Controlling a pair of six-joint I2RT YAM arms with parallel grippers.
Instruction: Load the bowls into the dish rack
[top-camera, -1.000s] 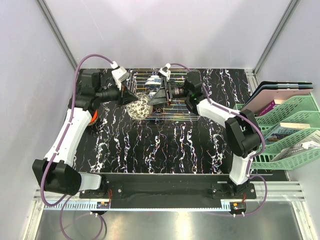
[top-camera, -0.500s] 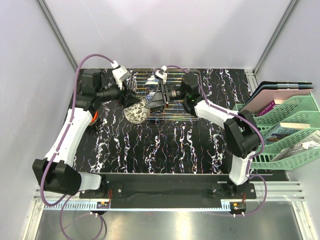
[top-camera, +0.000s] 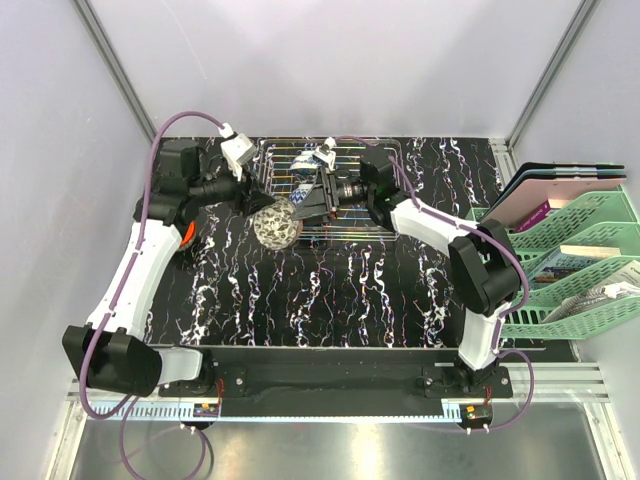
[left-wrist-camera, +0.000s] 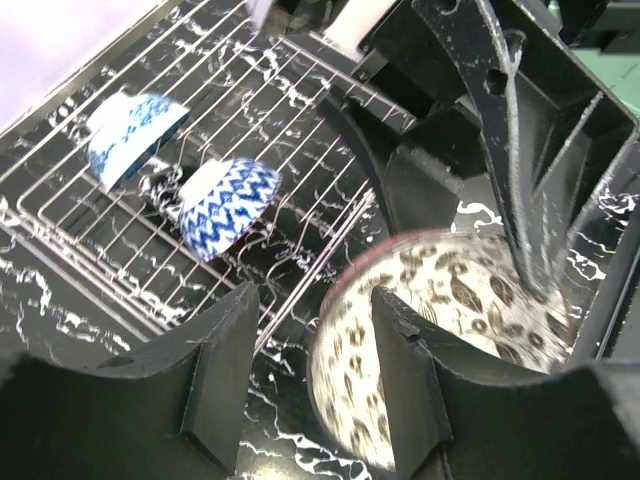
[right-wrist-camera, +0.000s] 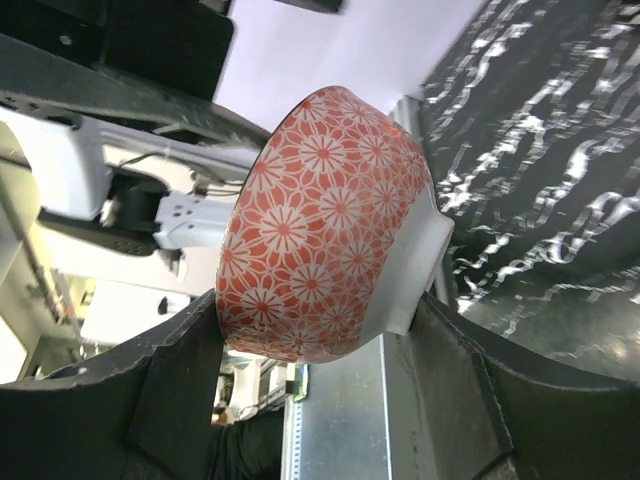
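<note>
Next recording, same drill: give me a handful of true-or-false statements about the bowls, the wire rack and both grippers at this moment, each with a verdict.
1. Two blue-and-white patterned bowls lie in the silvery wire dish rack. True.
2. The right gripper is empty. False: it is shut on a red flower-patterned bowl.
3. The left gripper is clamped on the cream, brown-spotted bowl. False: its jaws stand open, and the bowl shows blurred behind one finger.
4. Green plastic trays stand at the right side of the table. True.
</note>
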